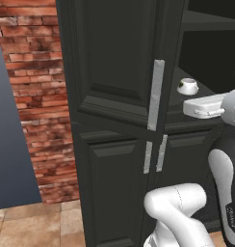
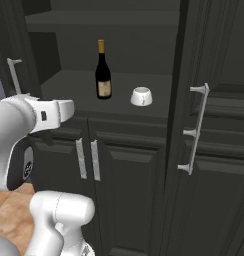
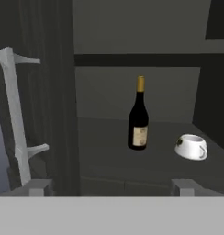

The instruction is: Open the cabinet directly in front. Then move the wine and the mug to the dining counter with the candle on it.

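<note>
Two light grey finger tips of the gripper point(image 3: 111, 187) rise nearest the hand camera, spread wide apart with nothing between them, pointing into the open upper compartment of the black cabinet point(image 2: 144, 155). Both upper doors stand swung outward, each edge-on with its silver bar handle point(image 2: 196, 129) showing. On the cabinet's shelf point(image 3: 109, 156) the wine bottle point(image 3: 138, 114) stands upright near the middle, well back from the front edge, its gold-capped neck up and its pale label facing out. Just beside it, toward the shelf's right side, sits the white mug point(image 3: 192, 147), apart from the bottle and level on the shelf. Below the shelf, the lower double doors point(image 2: 89, 160) are shut.
</note>
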